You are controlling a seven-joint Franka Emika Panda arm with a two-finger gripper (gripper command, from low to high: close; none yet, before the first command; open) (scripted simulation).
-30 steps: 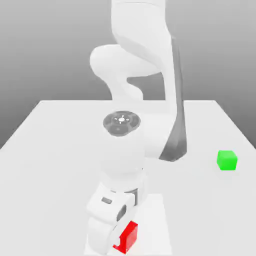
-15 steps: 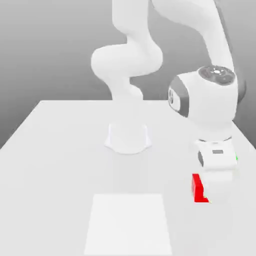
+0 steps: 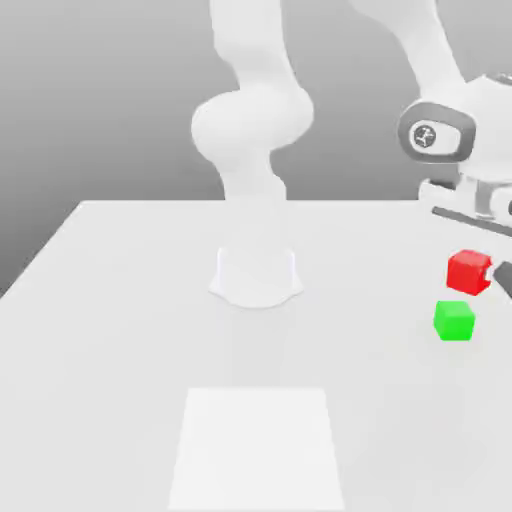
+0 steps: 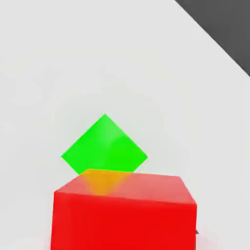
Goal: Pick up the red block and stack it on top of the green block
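Note:
The red block [image 3: 467, 271] hangs in the air at the exterior view's right, just above the green block [image 3: 454, 320], with a small gap between them. My gripper [image 3: 476, 262] is shut on the red block, and the white hand [image 3: 470, 195] sits above it. The green block rests on the white table [image 3: 120, 330]. In the hand view the red block [image 4: 122, 210] is close up, and the green block [image 4: 105, 144] lies beyond it, turned like a diamond and partly covered by it.
The arm's round base [image 3: 256, 275] stands at the table's middle back. A lighter square patch [image 3: 258, 445] lies on the table near its front edge. The table's edge and the dark ground beyond it [image 4: 224, 29] run close to the green block.
The arm has swung from the table's front to the exterior view's right, carrying the red block. The block has come down from high above the table to just above the green block.

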